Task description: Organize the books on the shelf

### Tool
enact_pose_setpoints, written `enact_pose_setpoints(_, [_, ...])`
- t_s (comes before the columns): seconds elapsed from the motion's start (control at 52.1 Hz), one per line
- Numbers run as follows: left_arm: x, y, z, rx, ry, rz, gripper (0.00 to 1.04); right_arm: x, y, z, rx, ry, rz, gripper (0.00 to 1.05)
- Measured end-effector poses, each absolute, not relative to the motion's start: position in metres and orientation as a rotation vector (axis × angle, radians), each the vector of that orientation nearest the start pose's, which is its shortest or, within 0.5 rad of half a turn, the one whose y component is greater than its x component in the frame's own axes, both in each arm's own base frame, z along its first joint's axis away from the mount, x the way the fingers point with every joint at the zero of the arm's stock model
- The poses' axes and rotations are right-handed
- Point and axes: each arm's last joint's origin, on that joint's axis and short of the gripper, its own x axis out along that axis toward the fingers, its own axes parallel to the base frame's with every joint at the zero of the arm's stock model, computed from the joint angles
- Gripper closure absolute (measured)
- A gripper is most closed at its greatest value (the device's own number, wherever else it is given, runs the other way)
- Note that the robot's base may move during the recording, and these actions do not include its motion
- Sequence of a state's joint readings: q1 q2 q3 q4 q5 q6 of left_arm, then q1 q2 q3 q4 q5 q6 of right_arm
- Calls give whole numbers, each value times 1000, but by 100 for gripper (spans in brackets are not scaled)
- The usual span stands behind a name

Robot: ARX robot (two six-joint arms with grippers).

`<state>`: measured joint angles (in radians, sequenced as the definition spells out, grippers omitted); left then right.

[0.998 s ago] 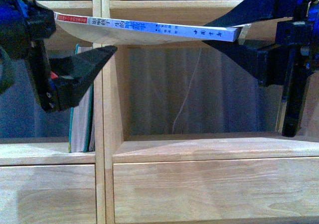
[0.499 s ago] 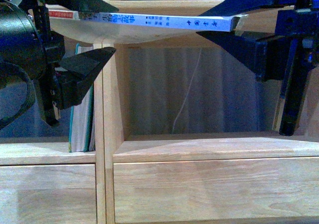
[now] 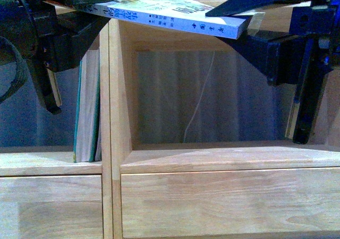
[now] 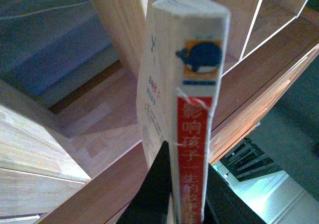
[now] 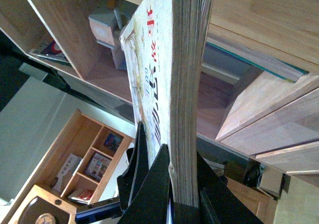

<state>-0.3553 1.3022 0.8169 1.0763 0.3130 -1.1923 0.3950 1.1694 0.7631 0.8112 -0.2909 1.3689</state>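
Thin paperback (image 3: 170,16) prob. light & floppy, so best held at both ends: left gripper (image 3: 96,10) & right gripper (image 3: 240,27) each pinch one end, in front of shelf (image 3: 212,162).

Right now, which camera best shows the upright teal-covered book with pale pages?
Front view: nearly all of the teal-covered book, upright on the light-wood shelf. Right wrist catches only a sliver of it; left wrist, nothing.

The paperback (image 3: 164,13) has tilted, its cover now showing, and the left gripper (image 3: 98,10) has risen.
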Motion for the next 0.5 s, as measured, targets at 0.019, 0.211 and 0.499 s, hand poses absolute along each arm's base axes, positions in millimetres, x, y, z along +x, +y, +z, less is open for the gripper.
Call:
enact_pose_setpoints(0.019, [253,-104,350,-1122,-144,-928,98,231,105,342,1314,114,848,94])
enact_pose_setpoints(0.211, [249,-97,357,-1139,-185,-911,98,232,102,341,1313,102,829,65])
enact_pose_setpoints(0.499, [228,-70,378,-1103,-263,-851,98,242,77,322,1255,86,692,24])
